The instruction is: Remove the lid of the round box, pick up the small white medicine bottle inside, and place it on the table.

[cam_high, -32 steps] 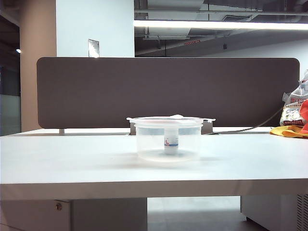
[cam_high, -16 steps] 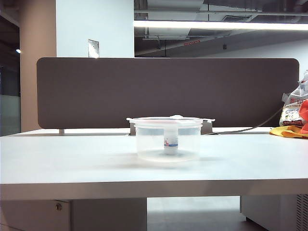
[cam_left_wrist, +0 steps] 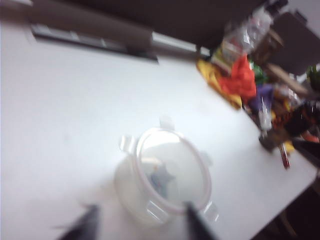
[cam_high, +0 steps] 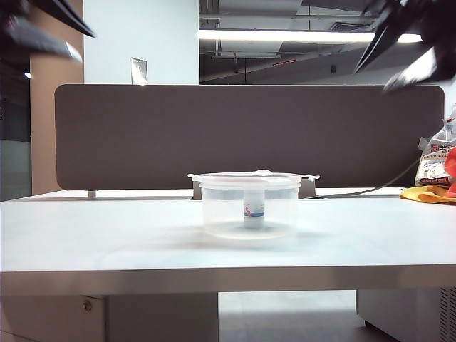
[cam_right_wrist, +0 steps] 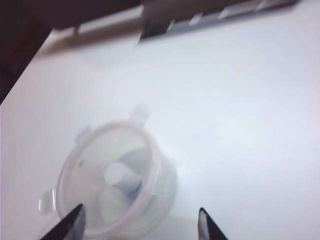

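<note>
The round box (cam_high: pixel 249 214) stands mid-table with its clear lid (cam_high: pixel 253 176) on top. Inside it the small white medicine bottle (cam_high: pixel 254 206) stands upright. My left gripper (cam_high: pixel 86 46) hangs high at the upper left, well above the table (cam_high: pixel 107 235), its fingers spread and empty. High at the upper right is my right gripper (cam_high: pixel 371 80), also open and empty. The left wrist view is blurred: the left gripper (cam_left_wrist: pixel 140 206) hovers over the lidded box (cam_left_wrist: pixel 165 175). In the right wrist view the right gripper (cam_right_wrist: pixel 140 208) hovers above the box (cam_right_wrist: pixel 117 180), and the bottle (cam_right_wrist: pixel 122 177) shows through the lid.
A dark divider panel (cam_high: pixel 249 135) backs the table. Plastic bags and orange and yellow cloth (cam_high: pixel 429 194) lie at the far right, seen with other clutter (cam_left_wrist: pixel 240 75) in the left wrist view. A cable (cam_high: pixel 370 189) runs along the back right.
Both grippers have come into the exterior view at the upper corners, where none showed before. The box, lid and bottle have not moved.
</note>
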You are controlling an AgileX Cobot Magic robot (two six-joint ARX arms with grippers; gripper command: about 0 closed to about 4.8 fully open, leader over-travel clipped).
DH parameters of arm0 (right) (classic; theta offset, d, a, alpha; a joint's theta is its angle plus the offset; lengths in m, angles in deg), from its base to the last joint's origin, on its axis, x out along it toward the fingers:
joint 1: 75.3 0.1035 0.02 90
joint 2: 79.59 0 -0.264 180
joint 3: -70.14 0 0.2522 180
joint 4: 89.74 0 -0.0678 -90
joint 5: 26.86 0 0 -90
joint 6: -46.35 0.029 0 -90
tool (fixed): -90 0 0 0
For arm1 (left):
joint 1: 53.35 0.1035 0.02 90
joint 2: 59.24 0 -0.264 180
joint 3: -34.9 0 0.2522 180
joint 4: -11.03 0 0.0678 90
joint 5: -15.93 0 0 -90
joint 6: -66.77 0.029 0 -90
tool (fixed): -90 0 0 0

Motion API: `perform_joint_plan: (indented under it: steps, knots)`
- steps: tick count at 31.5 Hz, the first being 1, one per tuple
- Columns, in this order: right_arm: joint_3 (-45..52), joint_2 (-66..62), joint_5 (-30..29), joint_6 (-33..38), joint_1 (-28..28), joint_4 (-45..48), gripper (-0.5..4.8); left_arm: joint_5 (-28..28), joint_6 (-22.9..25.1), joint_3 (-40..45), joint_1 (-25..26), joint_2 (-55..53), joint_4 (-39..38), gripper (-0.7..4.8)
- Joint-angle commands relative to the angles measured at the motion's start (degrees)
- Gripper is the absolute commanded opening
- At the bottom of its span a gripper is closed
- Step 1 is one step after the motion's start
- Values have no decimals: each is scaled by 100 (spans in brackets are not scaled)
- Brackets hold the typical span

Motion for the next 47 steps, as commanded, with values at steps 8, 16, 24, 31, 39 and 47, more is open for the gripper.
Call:
perform_joint_plan:
  steps: [8, 16, 24, 31, 39, 47]
  knots:
    - [-92, -1674, -981, 173, 15, 577, 311, -2, -24, 2, -1198, -1294, 87, 251]
    - [-92, -2114, -1434, 608, 44, 1480, 312, 20, -645, 0, -1440, -2225, 584, 251]
    - [-92, -2133, -1108, 848, 42, 1954, 310, 160, -946, -11, -1451, -2647, 1038, 250]
    - [-98, -2441, -1307, 1349, 44, 2374, 310, 345, -1421, -26, -1453, -2802, 1530, 246]
    - [-105, -2728, -1486, 1488, 125, 2490, 310, 428, -1543, -59, -1473, -3040, 1567, 236]
    - [-107, -2765, -1440, 1486, 404, 2649, 202, 693, -1670, -90, -1556, -3314, 1781, 209]
